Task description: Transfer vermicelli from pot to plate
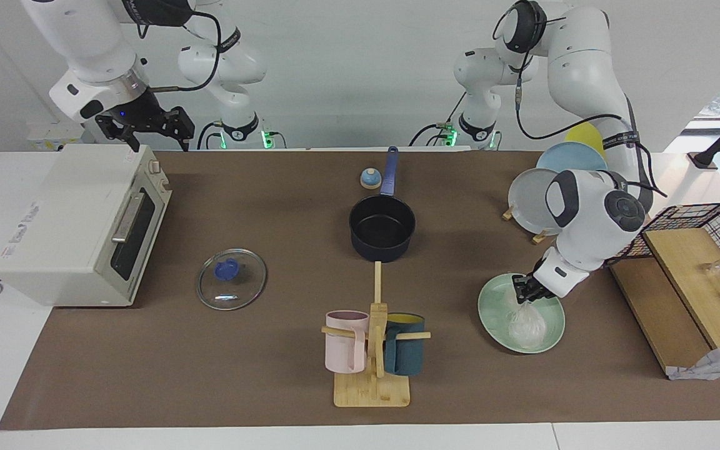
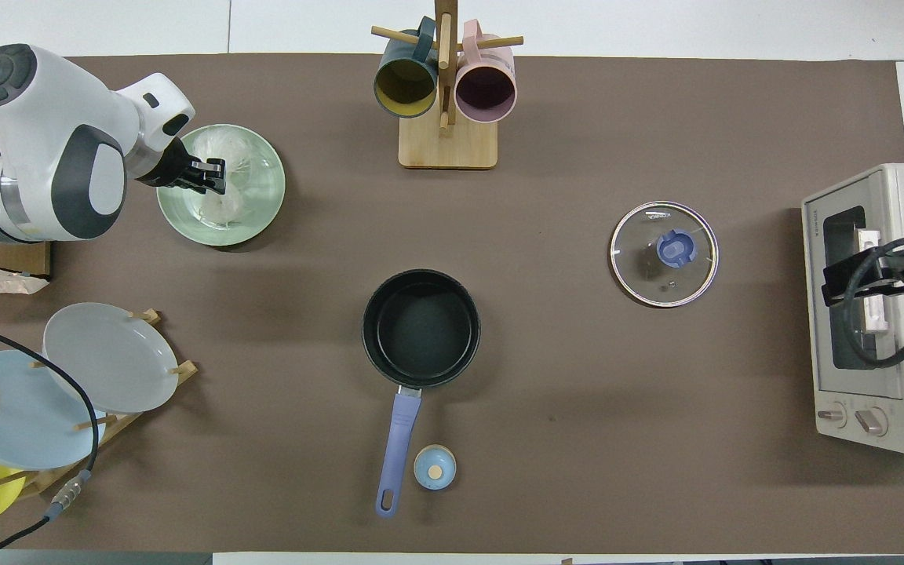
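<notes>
The vermicelli (image 1: 526, 325) lies as a whitish tangle on the pale green plate (image 1: 490, 310), toward the left arm's end of the table. My left gripper (image 1: 524, 291) is low over the plate and partly open, still opening above the tangle. In the overhead view the left gripper (image 2: 213, 175) is over the plate (image 2: 267, 205) with the vermicelli (image 2: 224, 202) under it. The navy pot (image 1: 382, 227) stands mid-table, black inside and empty, its handle toward the robots; it also shows in the overhead view (image 2: 421, 328). My right gripper (image 1: 155, 128) waits open above the toaster oven.
A toaster oven (image 1: 79, 222) stands at the right arm's end, a glass lid (image 1: 231, 279) beside it. A mug rack (image 1: 374, 350) with a pink and a teal mug stands farther out than the pot. A plate rack (image 1: 538, 200), a wire basket (image 1: 719, 228) and a small blue knob (image 1: 370, 179) are also there.
</notes>
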Robot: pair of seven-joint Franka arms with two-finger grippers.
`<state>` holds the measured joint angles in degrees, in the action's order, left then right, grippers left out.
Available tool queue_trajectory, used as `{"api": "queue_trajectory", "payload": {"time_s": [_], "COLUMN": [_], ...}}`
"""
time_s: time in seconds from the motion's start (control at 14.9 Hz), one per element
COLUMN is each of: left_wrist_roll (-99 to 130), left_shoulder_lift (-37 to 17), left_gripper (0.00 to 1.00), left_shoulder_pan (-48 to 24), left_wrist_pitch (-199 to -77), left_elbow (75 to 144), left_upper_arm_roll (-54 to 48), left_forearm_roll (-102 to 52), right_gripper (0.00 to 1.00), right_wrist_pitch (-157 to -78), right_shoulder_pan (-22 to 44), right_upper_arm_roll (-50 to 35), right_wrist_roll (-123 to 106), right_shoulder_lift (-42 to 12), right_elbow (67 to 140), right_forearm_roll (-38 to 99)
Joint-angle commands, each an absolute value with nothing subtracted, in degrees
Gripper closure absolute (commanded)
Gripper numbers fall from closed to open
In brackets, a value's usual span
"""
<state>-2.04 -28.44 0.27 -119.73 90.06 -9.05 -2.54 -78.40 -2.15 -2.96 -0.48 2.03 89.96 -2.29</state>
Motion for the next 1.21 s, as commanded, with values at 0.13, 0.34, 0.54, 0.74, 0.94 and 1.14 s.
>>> {"api": "queue_trajectory", "payload": {"time_s": [0.13, 0.34, 0.54, 0.74, 0.94, 1.14], "left_wrist_roll": [-2.4, 1.8, 2.9, 5.6, 5.8, 7.1], "left_shoulder_lift": [-19.4, -12.2, -4.9, -0.9, 1.8, 3.6], "left_gripper": [0.0, 0.0, 0.0, 0.0, 0.0, 0.0], "left_shoulder_pan": [0.4, 0.4, 0.6, 0.9, 0.4, 0.0], "left_wrist_pitch": [-110.9, -103.4, -96.4, -90.7, -86.5, -87.4], "left_elbow": [91.0, 91.0, 91.1, 91.5, 93.9, 96.9], "left_upper_arm_roll": [-8.8, -8.7, -8.7, -8.7, -8.7, -8.7], "left_forearm_roll": [-1.5, -1.4, -1.4, -1.4, -1.4, -1.7], "right_gripper": [0.0, 0.0, 0.0, 0.0, 0.0, 0.0], "right_wrist_pitch": [-82.4, -82.4, -82.4, -82.4, -82.4, -82.4], "right_shoulder_pan": [-2.5, -2.5, -2.5, -2.5, -2.5, -2.5], "right_upper_arm_roll": [-2.8, -2.8, -2.8, -2.8, -2.8, -2.9], "right_wrist_roll": [0.1, 0.2, -0.1, 0.3, 0.5, 0.5], "right_shoulder_lift": [3.2, 3.1, 3.1, 3.2, 3.2, 3.1], "right_elbow": [91.6, 91.6, 91.6, 91.6, 91.6, 91.6], "right_forearm_roll": [-1.1, -0.7, -0.7, -0.7, -0.7, -0.7]}}
